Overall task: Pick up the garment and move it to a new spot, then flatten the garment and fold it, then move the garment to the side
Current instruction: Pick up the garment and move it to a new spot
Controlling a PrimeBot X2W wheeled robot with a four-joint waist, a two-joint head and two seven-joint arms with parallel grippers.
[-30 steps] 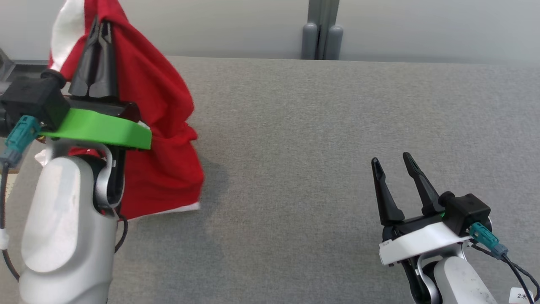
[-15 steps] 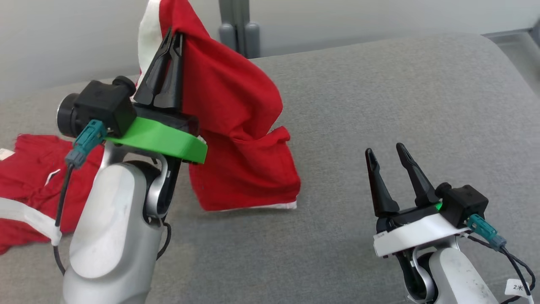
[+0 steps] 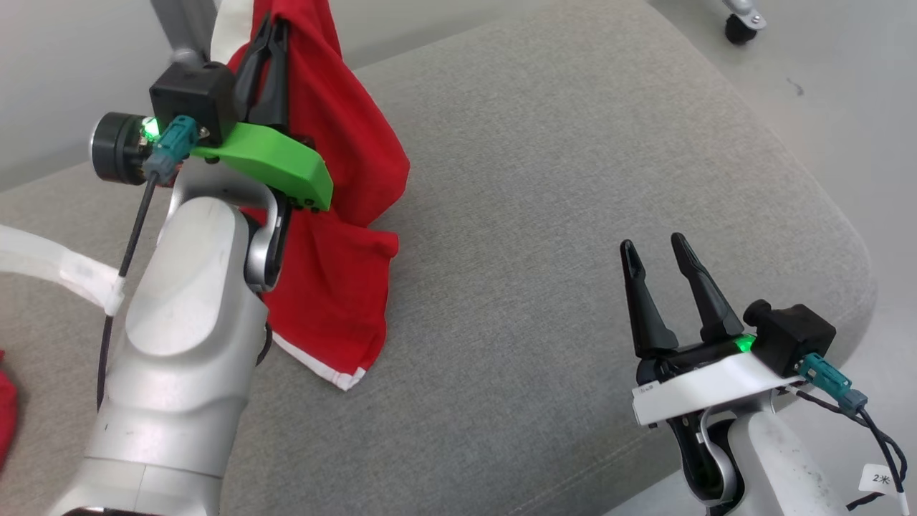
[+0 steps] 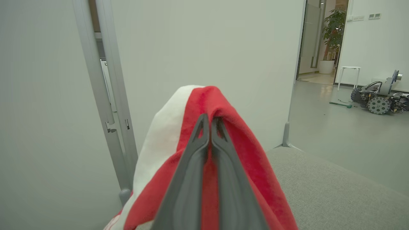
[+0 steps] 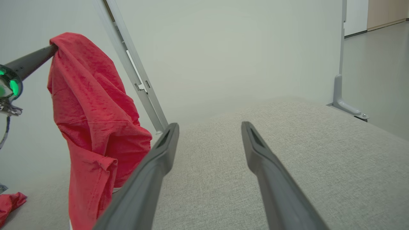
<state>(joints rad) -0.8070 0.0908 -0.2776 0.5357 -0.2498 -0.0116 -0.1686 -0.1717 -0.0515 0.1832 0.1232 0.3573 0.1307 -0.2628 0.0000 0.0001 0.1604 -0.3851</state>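
Head view: the left gripper (image 3: 274, 25) is clamped tight on a fold of the red garment (image 3: 344, 143) and holds it up above the far left part of the grey table (image 3: 573, 179). The cloth hangs in a long drape from the fingers, its white-trimmed hem lowest and close to the table top; whether it touches cannot be told. The right gripper (image 3: 653, 245) hovers over the table's near right corner, its fingers spread wide with nothing between them. A sliver of a second red cloth (image 3: 6, 423) lies at the table's near left edge.

Left wrist view: the two dark fingers meet tip to tip, with red fabric pinched between them and draped over their ends, and a white band down one side. Beyond the table, on the floor, stand a wheeled machine (image 4: 378, 100) and a white stool (image 4: 350, 68).

Right wrist view: the right fingers stand well apart above the bare middle of the table, holding nothing. The garment dangles in crumpled folds over the table's left side, hung from the other arm's closed fingertips, and the second red cloth lies on the table below and beside it
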